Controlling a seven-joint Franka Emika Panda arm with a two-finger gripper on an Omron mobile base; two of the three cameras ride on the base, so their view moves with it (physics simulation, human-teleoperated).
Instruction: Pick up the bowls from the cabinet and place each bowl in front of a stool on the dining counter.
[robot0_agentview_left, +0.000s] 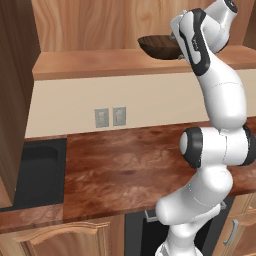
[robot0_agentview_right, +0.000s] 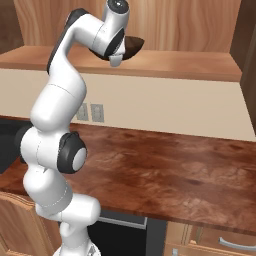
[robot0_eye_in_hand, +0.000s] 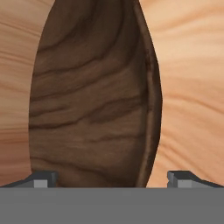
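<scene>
dark brown wooden bowl (robot0_agentview_left: 159, 46), upright on light cabinet shelf (robot0_agentview_left: 100, 64)

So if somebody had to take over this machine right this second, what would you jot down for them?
Gripper: open, holding nothing, its two fingertips on either side of the wooden bowl's near rim.
Wooden bowl: upright on the cabinet shelf, above the worktop with the black sink.
Done: the arm has reached up to the bowl.
Left: close on the rim, lift the bowl off the shelf, carry it to the dining counter and set it before a stool. Then do the same with the second bowl.
</scene>
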